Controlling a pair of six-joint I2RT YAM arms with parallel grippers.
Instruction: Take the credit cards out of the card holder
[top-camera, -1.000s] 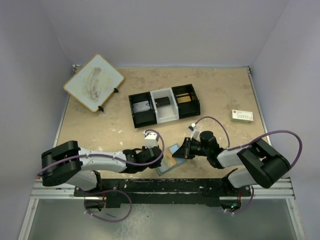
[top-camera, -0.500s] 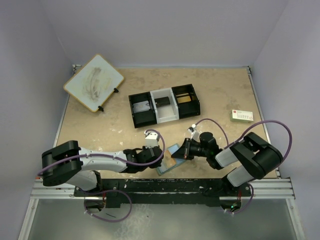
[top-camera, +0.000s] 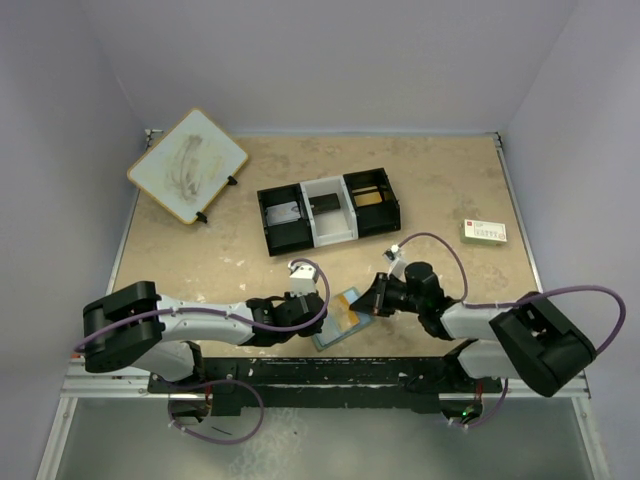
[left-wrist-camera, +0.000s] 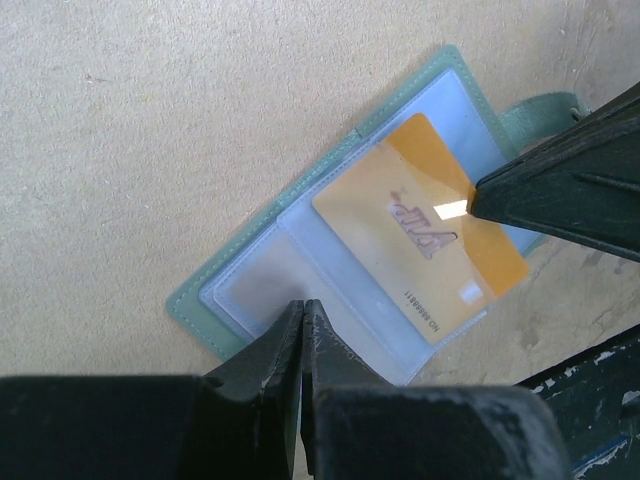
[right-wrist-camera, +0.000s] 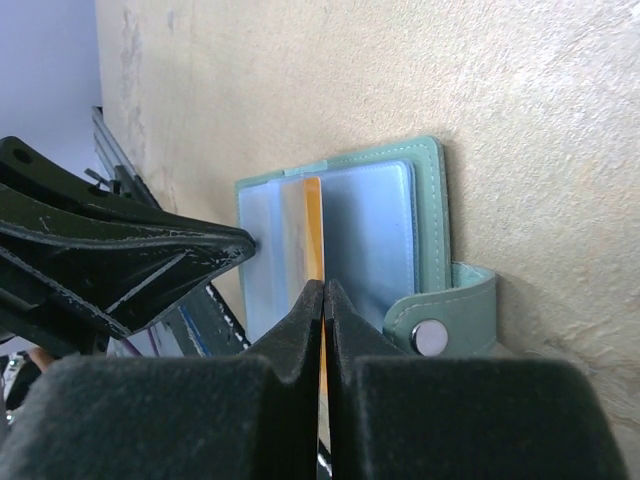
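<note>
From above, we see the card holder (top-camera: 333, 330) lying open on the surface (top-camera: 450, 190) near the front edge. In the left wrist view, our left gripper (left-wrist-camera: 302, 308) is clenched, with its tips pressing the holder's clear pocket. In the right wrist view, our right gripper (right-wrist-camera: 323, 290) pinches the orange card (right-wrist-camera: 313, 225), which is partly out of its pocket.

Tray (top-camera: 333, 226), three compartments in the order black, white, black, lies flat on the beige speckled table (top-camera: 440, 175), set slightly askew to the table's edges. Up and left of the tray, well apart: white board (top-camera: 188, 165) with a wooden rim, grey smudges on its face, two small black clips on the side facing the tray. Right of the tray, well apart: small white box (top-camera: 484, 232) with red and green print, lying flat.
</note>
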